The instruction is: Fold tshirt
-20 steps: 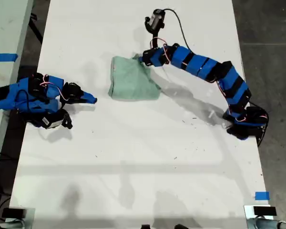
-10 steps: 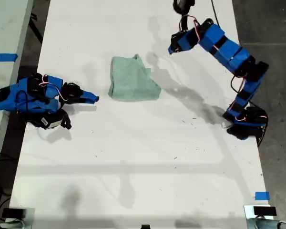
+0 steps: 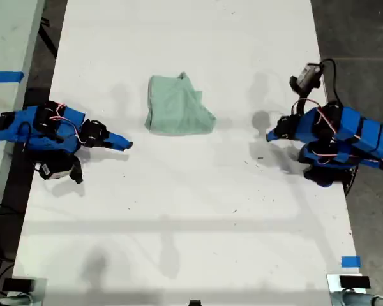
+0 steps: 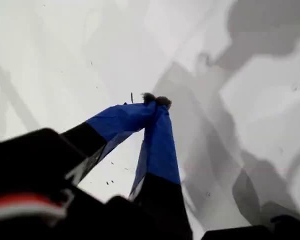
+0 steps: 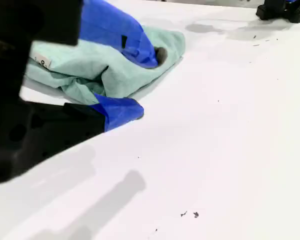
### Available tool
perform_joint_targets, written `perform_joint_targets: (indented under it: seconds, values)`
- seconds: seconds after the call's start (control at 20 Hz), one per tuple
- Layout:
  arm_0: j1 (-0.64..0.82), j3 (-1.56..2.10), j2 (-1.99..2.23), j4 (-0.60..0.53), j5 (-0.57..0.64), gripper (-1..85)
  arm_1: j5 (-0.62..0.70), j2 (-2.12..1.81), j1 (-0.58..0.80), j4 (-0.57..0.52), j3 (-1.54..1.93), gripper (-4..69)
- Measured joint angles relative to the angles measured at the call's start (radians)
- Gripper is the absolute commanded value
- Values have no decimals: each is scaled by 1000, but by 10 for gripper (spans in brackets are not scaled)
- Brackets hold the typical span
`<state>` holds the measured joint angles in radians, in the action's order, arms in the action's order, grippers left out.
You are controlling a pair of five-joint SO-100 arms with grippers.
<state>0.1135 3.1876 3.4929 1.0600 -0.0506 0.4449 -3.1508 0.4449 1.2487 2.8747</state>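
The pale mint-green tshirt (image 3: 177,109) lies folded into a small bundle on the white table (image 3: 191,210), above the middle in the exterior view. Nothing holds it. My first gripper (image 3: 272,135) (image 4: 156,101) is drawn back at the exterior view's right, well apart from the cloth, shut, with only bare table under its touching tips. My second gripper (image 3: 123,143) (image 5: 146,85) rests low at the exterior view's left, pointing toward the tshirt (image 5: 90,70) but short of it, jaws open with nothing between them.
The first arm's base (image 3: 329,171) (image 5: 285,10) sits at the table's edge on the exterior view's right. A second table with blue tape (image 3: 3,76) adjoins on that view's left. A blue tape mark (image 3: 350,261) lies near the lower right corner.
The first arm left the tshirt's upper right corner, lifted away, then folded back to the exterior view's right. The tshirt stayed folded in place. The second arm barely shifted.
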Motion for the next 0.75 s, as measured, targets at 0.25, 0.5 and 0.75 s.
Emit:
perform_joint_targets:
  seconds: [0.25, 0.5, 0.75]
  values:
    - [-8, 0, 0, 0, 0, 141, -334, -325, -137, 34, 169, 83]
    - [-8, 0, 0, 0, 0, 141, 106, -331, -143, 32, 169, 73]
    - [-8, 0, 0, 0, 0, 141, 368, -331, -143, 32, 195, 69]
